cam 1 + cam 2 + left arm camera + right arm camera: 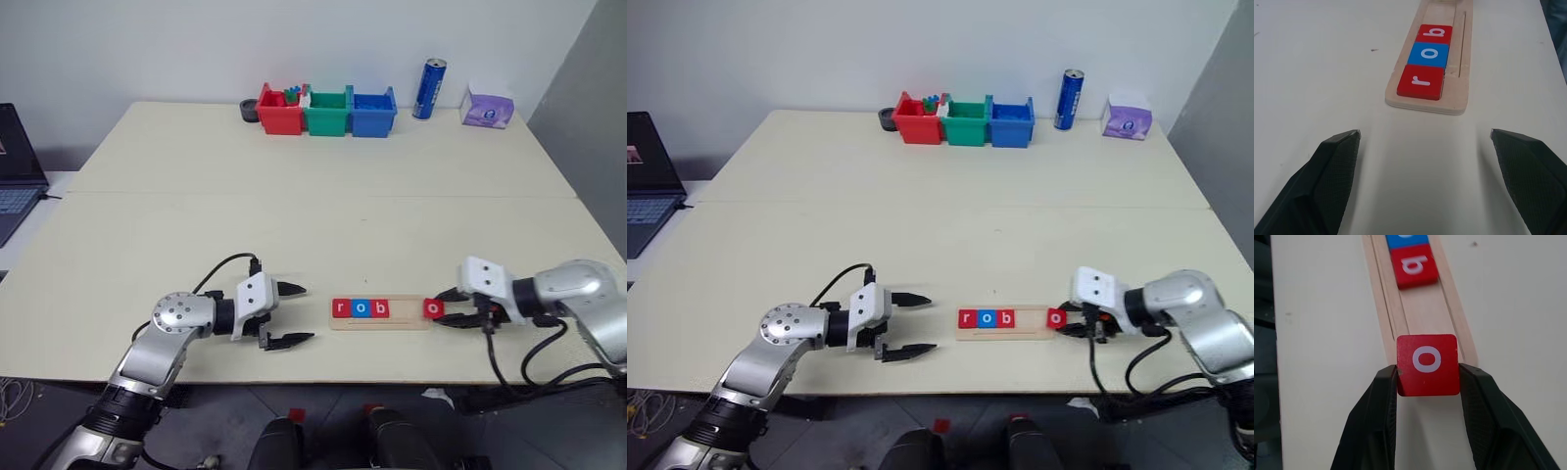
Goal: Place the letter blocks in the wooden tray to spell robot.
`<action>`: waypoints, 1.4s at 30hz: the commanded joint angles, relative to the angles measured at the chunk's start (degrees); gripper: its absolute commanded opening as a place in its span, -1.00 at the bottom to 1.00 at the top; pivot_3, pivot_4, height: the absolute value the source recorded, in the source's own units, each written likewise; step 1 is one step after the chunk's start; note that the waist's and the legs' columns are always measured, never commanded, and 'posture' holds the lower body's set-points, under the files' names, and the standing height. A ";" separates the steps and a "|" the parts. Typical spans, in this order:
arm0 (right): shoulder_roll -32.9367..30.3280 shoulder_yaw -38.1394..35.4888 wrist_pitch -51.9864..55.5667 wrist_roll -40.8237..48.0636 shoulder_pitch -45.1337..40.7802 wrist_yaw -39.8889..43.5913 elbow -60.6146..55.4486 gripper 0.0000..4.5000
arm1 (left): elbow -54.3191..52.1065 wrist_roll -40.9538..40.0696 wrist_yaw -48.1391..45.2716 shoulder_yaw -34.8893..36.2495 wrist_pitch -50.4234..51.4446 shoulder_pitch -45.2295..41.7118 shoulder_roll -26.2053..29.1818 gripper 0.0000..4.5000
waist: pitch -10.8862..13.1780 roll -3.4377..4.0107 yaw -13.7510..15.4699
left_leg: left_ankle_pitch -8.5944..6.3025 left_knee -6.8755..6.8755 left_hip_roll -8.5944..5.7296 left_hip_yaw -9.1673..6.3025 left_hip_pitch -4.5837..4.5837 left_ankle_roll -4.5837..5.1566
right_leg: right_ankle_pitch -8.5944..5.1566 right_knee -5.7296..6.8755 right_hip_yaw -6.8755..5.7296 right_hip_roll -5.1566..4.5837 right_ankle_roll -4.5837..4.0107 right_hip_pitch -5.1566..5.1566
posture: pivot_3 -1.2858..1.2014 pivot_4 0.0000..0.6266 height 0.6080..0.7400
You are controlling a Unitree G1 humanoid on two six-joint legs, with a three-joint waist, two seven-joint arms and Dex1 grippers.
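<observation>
The wooden tray point(405, 310) lies near the table's front edge. Three letter blocks sit in its groove from the left end: a red r point(341, 308), a blue o point(360, 308) and a red b point(380, 308). My right gripper point(440, 307) is shut on a red o block point(1427, 364), gripping its two sides at the tray's right end. Whether that block rests on the wood I cannot tell. A bare stretch of groove point(1422, 308) separates it from the b. My left gripper point(307, 313) is open and empty, left of the tray and pointing at it.
Red point(279, 113), green point(326, 114) and blue point(372, 113) bins stand at the back, with a blue can point(429, 89) and a purple packet point(487, 108) to their right. A laptop point(15, 166) sits off the table's left. The table's front edge runs just below the tray.
</observation>
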 commanded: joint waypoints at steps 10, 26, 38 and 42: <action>5.49 8.61 0.40 -6.49 -8.36 -0.31 4.13 -0.36 | -2.26 -0.49 0.51 0.91 -0.20 -0.06 0.12 1.00 | 0.02 -0.01 0.27 | 0.00 0.01 -0.05 -0.01 -0.06 0.00 | 0.14 -0.02 -0.06 -0.04 -0.23 0.00 | 0.03 -0.52 1.00; 6.49 8.97 0.63 -6.76 -9.72 1.31 5.01 -0.36 | -2.07 -0.38 1.27 0.71 -1.11 0.99 -0.11 1.00 | 0.02 -0.01 0.22 | 0.00 0.00 -0.03 -0.02 -0.05 0.00 | 0.14 -0.01 -0.09 -0.03 -0.24 -0.01 | 0.03 -0.52 1.00; 6.55 8.89 0.89 -6.95 -11.53 1.89 5.72 0.91 | -1.46 -0.29 1.31 0.47 -1.71 1.12 -0.35 1.00 | 0.02 -0.01 0.21 | 0.00 0.00 -0.03 -0.03 -0.05 0.00 | 0.14 -0.01 -0.10 -0.03 -0.25 -0.01 | 0.03 -0.52 1.00; 5.93 7.06 2.91 -5.18 -11.46 2.09 3.26 0.98 | -1.64 -0.35 1.38 0.45 -1.72 1.29 -0.37 1.00 | 0.02 -0.01 0.22 | 0.00 0.00 -0.03 -0.03 -0.05 0.00 | 0.14 -0.01 -0.10 -0.03 -0.25 -0.01 | 0.03 -0.52 1.00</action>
